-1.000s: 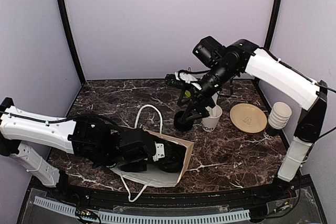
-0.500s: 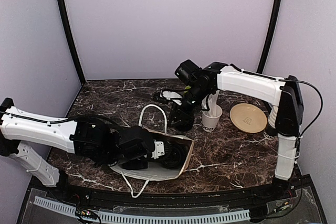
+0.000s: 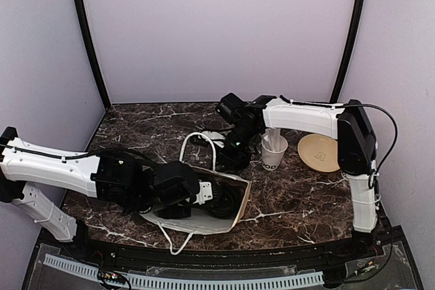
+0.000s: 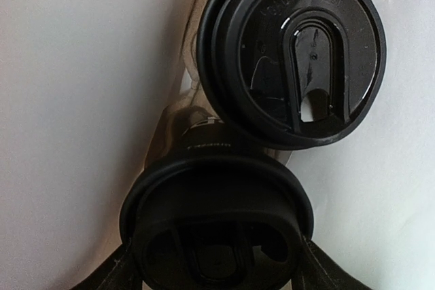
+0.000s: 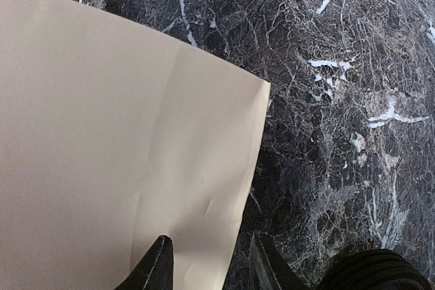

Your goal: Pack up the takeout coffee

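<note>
The left gripper (image 4: 217,271), inside the upright paper bag (image 3: 241,202), is clamped on a takeout coffee (image 4: 217,208), whose long axis points straight ahead of the fingers. The right gripper (image 5: 207,256) is farther away, at the bag's edge. Whether it pinches the edge, I cannot tell.

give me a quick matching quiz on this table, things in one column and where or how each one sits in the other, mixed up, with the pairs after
Things:
1. paper bag
2. white cup
3. plate
4. coffee cups

Place or state:
a. lying flat, tan, at the right of the table
b. black lids on, inside the bag
c. standing upright just left of the plate
d. standing open at the top near the front edge

Pairs: 1-d, 2-c, 3-a, 4-b
</note>
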`<state>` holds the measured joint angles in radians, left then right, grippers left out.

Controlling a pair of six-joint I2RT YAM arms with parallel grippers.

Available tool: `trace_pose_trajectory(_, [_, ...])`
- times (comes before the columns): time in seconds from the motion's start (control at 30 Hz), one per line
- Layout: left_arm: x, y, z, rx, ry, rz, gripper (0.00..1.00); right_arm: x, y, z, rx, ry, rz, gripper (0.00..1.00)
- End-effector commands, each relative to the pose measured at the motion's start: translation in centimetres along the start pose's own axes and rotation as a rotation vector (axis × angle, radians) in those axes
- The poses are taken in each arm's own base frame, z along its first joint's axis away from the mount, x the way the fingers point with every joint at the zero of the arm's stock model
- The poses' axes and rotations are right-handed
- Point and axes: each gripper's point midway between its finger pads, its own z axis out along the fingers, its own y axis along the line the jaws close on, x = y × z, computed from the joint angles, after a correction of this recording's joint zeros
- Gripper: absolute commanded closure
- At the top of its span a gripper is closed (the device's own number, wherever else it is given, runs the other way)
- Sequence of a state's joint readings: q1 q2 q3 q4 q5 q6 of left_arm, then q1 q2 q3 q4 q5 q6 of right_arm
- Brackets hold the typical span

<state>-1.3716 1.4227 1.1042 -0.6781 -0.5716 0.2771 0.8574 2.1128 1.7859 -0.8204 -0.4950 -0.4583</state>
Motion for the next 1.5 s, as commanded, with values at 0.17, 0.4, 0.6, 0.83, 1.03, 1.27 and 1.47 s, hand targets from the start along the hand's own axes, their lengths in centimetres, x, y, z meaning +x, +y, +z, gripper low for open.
trace_pose_trajectory(0.17, [1.2, 0.1, -0.4, 0.021, 0.015, -0.011, 0.69, -0.1, 2.7, 3.8, -0.098, 0.031, -0.042, 0.61])
trace_pose_trajectory(0.4, [1.6, 0.3, -0.8, 0.015, 0.006, 0.009, 0.69, 0.6, 2.2, 4.7, -0.084, 0.051, -0.029, 0.6])
trace_pose_trajectory(0.6, [1.8, -0.2, -0.4, 0.021, 0.002, 0.025, 0.69, 0.8, 0.2, 5.0, -0.01, 0.069, -0.005, 0.57])
trace_pose_trajectory(0.83, [1.3, 0.2, -1.0, 0.027, -0.017, 0.024, 0.69, 2.6, 1.7, 7.3, -0.126, 0.129, 0.021, 0.57])
trace_pose_trajectory(1.03, [1.6, -0.2, -1.4, 0.066, 0.011, 0.051, 0.69, 2.5, 3.1, 7.3, -0.21, 0.121, 0.035, 0.56])
trace_pose_trajectory(1.27, [0.9, 0.1, -2.4, 0.109, -0.003, 0.068, 0.69, 2.5, 5.6, 7.6, -0.392, 0.156, 0.072, 0.53])
trace_pose_trajectory(1.47, [1.5, -0.8, -2.2, 0.233, 0.008, 0.029, 0.69, 0.8, 4.7, 6.2, -0.37, 0.112, 0.095, 0.47])
